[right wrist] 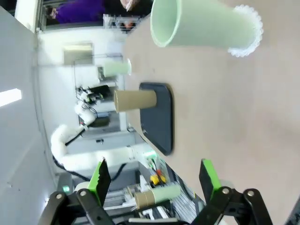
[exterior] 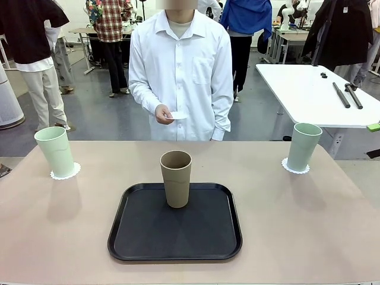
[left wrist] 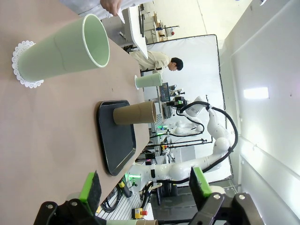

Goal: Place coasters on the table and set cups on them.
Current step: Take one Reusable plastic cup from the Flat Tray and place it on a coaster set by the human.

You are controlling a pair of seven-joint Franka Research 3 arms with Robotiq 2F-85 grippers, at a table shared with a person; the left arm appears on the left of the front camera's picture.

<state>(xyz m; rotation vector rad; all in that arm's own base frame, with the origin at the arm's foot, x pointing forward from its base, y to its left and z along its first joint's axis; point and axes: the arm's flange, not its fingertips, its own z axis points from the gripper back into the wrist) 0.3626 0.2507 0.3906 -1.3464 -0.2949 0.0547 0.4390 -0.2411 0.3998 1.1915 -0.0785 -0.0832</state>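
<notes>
Two green cups on coasters, brown cup on the tray, both claws apart and empty.

On the bench (exterior: 297, 225), the left green cup (exterior: 54, 151) and right green cup (exterior: 303, 145) each hide most of a coaster: just the lacy rim of the left coaster (exterior: 65, 174) and right coaster (exterior: 295, 170) peeks out. The brown cup (exterior: 176, 178) stands upright and empty on the black tray (exterior: 175, 237). The person's hand (exterior: 164, 114) pinches a thin white piece (exterior: 179, 116), possibly a coaster, too edge-on to tell. The wrist views give the left claw (left wrist: 145, 183) and right claw (right wrist: 154, 177), fingers spread wide, holding nothing.
</notes>
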